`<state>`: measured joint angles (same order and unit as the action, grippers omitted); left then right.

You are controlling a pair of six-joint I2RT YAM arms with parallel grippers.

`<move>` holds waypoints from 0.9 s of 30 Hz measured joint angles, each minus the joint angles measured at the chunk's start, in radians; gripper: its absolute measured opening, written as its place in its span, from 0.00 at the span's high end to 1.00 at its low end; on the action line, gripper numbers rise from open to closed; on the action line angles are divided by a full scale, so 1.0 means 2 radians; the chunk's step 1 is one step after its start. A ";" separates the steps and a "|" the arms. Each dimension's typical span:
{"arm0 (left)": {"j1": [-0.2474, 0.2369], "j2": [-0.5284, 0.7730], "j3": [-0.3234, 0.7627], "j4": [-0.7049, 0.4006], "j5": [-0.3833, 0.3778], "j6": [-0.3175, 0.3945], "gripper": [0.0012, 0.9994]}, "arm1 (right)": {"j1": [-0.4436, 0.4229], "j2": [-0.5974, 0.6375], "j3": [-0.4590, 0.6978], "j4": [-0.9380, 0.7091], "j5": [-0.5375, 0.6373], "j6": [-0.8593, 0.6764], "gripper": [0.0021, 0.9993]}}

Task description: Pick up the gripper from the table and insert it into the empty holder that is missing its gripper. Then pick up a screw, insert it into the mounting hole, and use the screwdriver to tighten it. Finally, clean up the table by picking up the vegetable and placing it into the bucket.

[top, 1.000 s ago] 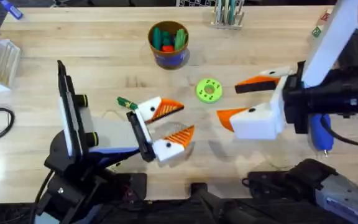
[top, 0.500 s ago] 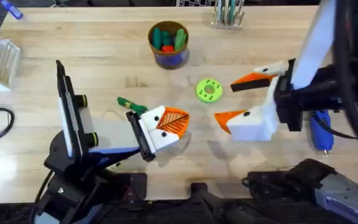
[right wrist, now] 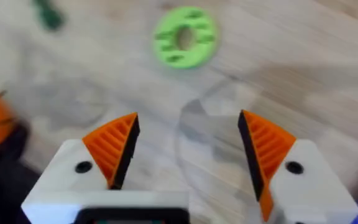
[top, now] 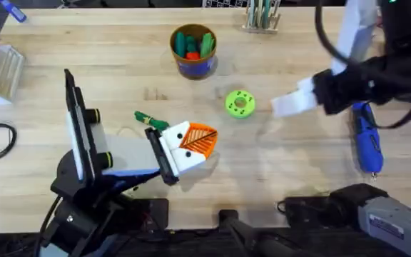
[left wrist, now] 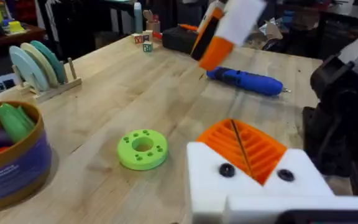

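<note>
the vegetable (top: 145,118) lay on the desk (top: 120,57), a slim dark-green piece with its long axis running slantwise from its far end down toward the left claw (top: 191,139). taking the green disc (top: 240,103) as the landmark, the vegetable sat well to the robot's left of it and slightly nearer the arm bases, with its near end just beside the left claw's white block. the left claw was clenched, its two orange ribbed pads (left wrist: 244,146) pressed face to face with nothing visible between them; it did not appear to be grasping the vegetable, though whether the vegetable's end touched the block could not be told.

the right claw (right wrist: 188,152) hovered to the robot's right of the disc, well apart from the vegetable, released, its orange pads spread wide over bare wood. the screwdriver (top: 366,139) lay farther right again from the disc, long axis pointing roughly toward the bases. the bucket (top: 193,50) stood beyond the disc and a little left, already holding several toy pieces.

judging by this layout, the left arm was much the nearer for picking up the vegetable; it would need to open and shift slightly leftward, closing across the vegetable's slant rather than along it.
</note>
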<state>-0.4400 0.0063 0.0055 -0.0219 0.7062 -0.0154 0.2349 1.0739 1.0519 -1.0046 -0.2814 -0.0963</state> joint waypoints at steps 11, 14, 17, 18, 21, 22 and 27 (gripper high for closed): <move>0.000 0.000 0.000 0.000 0.000 0.000 0.99 | -0.251 0.106 0.000 0.016 0.169 -0.038 0.04; 0.000 0.000 0.000 -0.001 0.000 0.000 0.99 | -0.287 0.122 0.000 0.021 0.181 -0.065 0.04; 0.000 0.000 0.000 -0.007 0.000 0.000 0.99 | -0.315 0.136 0.000 0.028 0.186 -0.093 0.04; 0.000 0.000 0.000 -0.010 0.000 0.000 0.99 | -0.324 0.140 0.000 0.029 0.187 -0.103 0.04; 0.000 0.000 0.000 -0.013 0.000 0.000 0.99 | -0.350 0.153 0.000 0.029 0.187 -0.127 0.04; 0.000 0.000 0.000 -0.013 0.000 0.000 0.99 | -0.358 0.157 0.000 0.030 0.187 -0.135 0.04; 0.000 0.000 0.000 -0.013 0.000 0.000 0.99 | -0.391 0.193 0.000 0.032 0.187 -0.174 0.04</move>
<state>-0.4400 0.0063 0.0055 -0.0483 0.7067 -0.0154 -0.5468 1.4604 1.0515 -0.9413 0.0933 -0.4443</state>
